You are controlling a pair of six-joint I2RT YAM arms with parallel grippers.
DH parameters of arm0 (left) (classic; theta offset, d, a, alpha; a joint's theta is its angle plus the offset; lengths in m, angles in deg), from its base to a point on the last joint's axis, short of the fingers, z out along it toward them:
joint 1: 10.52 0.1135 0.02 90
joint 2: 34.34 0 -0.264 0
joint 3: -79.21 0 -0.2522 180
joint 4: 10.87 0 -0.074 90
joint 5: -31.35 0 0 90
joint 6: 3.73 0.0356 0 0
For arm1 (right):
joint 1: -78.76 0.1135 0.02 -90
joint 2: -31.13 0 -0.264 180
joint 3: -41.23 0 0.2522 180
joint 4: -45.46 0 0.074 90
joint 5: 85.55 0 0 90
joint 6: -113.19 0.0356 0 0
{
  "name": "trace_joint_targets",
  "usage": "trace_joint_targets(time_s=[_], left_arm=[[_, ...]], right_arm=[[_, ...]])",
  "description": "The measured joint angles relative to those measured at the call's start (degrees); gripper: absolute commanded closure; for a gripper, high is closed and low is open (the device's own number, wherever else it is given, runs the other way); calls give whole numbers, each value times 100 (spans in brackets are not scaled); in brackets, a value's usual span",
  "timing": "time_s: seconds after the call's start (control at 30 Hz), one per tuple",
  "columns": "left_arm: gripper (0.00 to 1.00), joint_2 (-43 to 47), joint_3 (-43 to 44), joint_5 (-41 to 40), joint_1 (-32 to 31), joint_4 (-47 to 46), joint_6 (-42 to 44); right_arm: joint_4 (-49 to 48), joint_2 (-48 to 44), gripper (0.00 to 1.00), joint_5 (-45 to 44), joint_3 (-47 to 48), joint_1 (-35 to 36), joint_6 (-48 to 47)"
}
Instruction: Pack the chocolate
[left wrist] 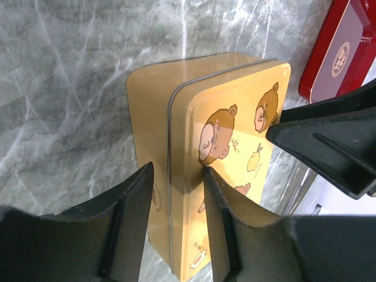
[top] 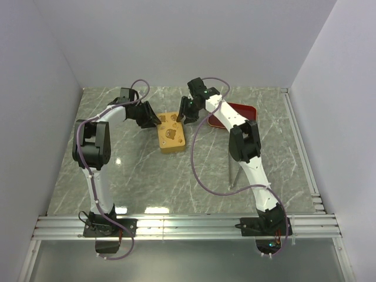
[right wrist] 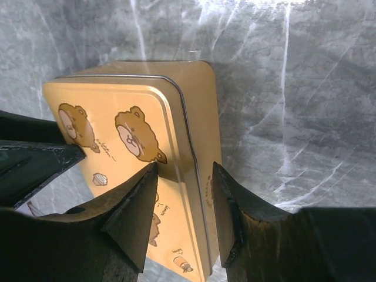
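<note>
The gold tin [top: 171, 137] stands mid-table with its yellow bear-printed lid [left wrist: 235, 111] resting on top. No chocolate shows in any view. My left gripper [left wrist: 176, 170] is open and straddles the tin's left long edge. One finger tip rests on the lid and the other hangs outside the wall [left wrist: 147, 106]. My right gripper [right wrist: 184, 167] is also open and straddles the opposite long edge [right wrist: 202, 100] the same way. In the top view the left gripper [top: 156, 121] and right gripper [top: 181, 117] meet over the tin's far end.
A red rectangular tray [top: 242, 111] lies right of the tin, behind the right arm, and also appears as the red tray [left wrist: 338, 53] in the left wrist view. A pair of thin metal tongs [top: 231, 169] lies on the marble. Metal rails [top: 305, 153] run along the table's right and near edges.
</note>
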Motion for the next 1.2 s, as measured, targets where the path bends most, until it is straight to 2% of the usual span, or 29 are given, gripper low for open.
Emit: trace_joint_targets(time_s=[0.87,1.0,1.13,1.2], left_arm=[[57,-216,-9,393,192,-26,-446],[50,-216,-11,385,195,-31,-420],[36,-210,-13,284,214,-26,-328],[33,-177,-9,138,219,-26,-240]], right_arm=[[302,105,49,-212,238,83,-343],[299,105,40,-214,238,83,-380],[133,79,30,-173,90,83,-404],[11,52,27,-122,4,81,-398]])
